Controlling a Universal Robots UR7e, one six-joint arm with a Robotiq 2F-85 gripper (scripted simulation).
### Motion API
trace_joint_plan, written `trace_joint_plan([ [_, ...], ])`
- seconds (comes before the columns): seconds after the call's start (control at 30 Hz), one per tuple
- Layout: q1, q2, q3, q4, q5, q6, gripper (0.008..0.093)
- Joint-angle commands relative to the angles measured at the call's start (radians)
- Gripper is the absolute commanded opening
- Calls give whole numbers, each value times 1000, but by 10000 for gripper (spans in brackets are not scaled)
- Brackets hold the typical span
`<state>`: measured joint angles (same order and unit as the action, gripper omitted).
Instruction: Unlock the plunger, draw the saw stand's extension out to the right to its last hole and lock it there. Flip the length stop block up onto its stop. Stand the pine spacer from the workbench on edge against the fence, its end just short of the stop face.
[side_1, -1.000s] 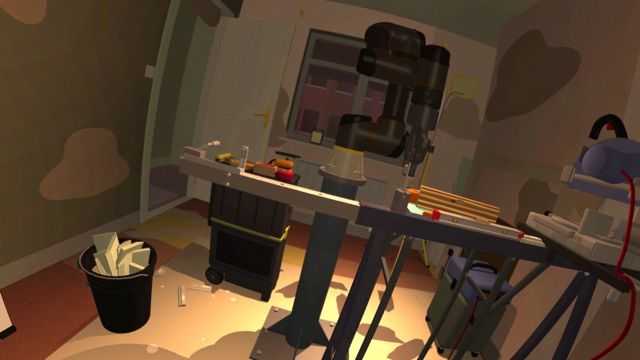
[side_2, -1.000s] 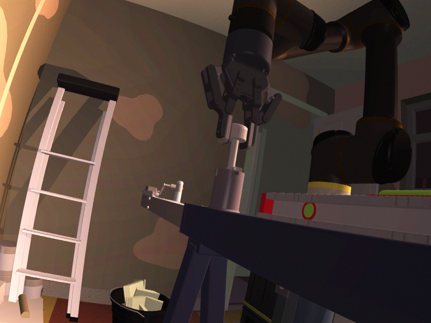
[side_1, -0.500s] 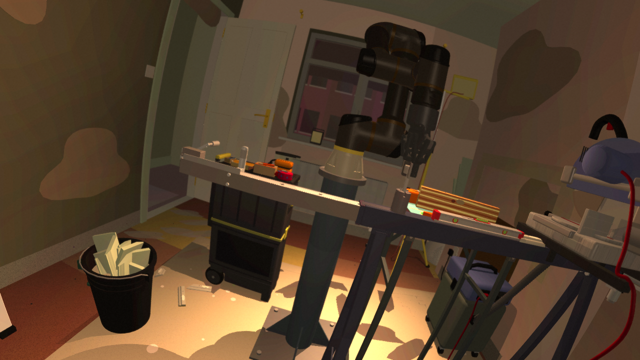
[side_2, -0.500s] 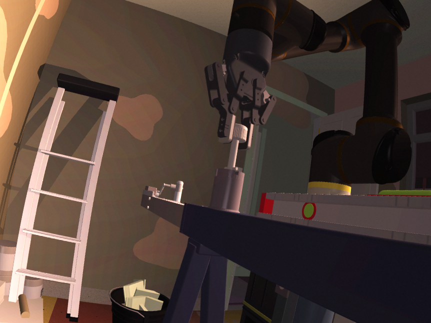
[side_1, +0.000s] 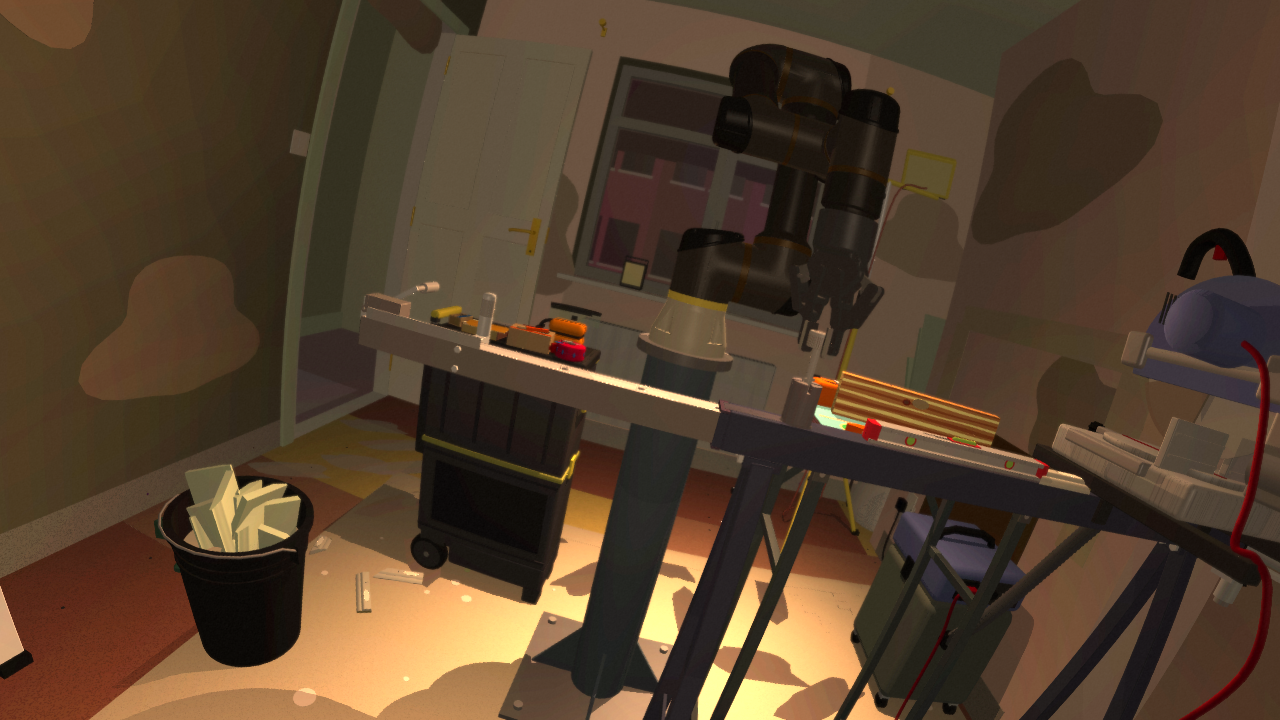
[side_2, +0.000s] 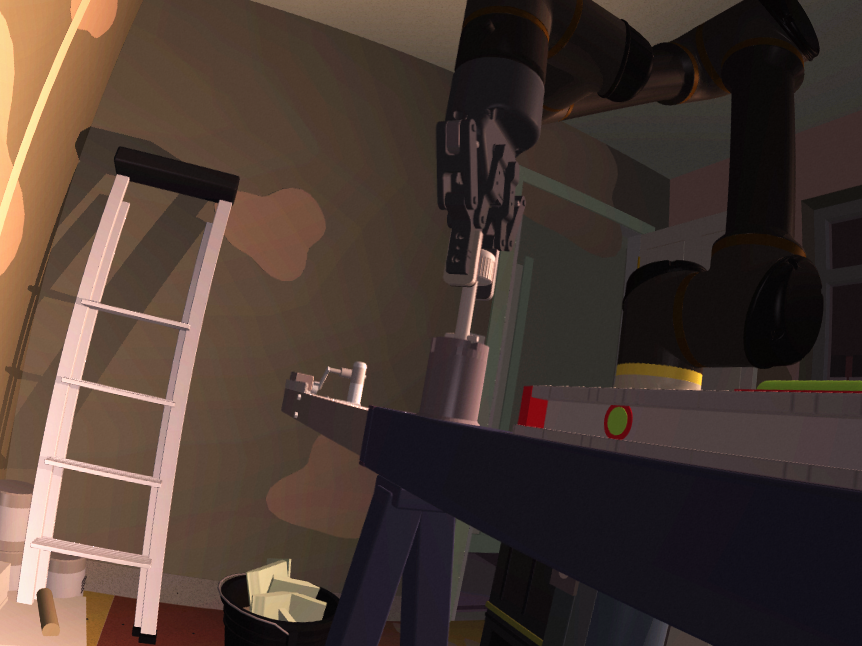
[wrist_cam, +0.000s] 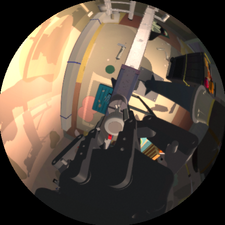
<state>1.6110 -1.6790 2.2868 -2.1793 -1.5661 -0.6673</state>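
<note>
The pine spacer is not clear to me among the things on the far workbench (side_1: 528, 336). The plunger's knurled knob (side_2: 484, 265) sits in my closed gripper (side_2: 474, 268), raised on its thin pin above the grey housing (side_2: 453, 376) at the left end of the stand's dark rail (side_1: 895, 452). The pale extension (side_1: 537, 363) reaches left from the rail. At its far end a small block with a lever (side_2: 327, 381) sits low.
The robot's pedestal (side_1: 640, 501) stands right behind the rail. A spirit level (side_1: 949, 445) and a striped board (side_1: 913, 407) lie on the stand to the right. A mitre saw (side_1: 1208, 358) is further right. A bin of offcuts (side_1: 237, 564) and a ladder (side_2: 118, 376) stand on the floor.
</note>
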Motion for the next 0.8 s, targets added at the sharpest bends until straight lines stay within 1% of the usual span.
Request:
trace_joint_plan([
  [0.0, 0, -4, -5, -6, 0, -29, 80],
  [0.43, 3, -4, -4, -9, -3, -436, 80],
  [0.77, 3, -4, -4, -10, -3, -679, 80],
])
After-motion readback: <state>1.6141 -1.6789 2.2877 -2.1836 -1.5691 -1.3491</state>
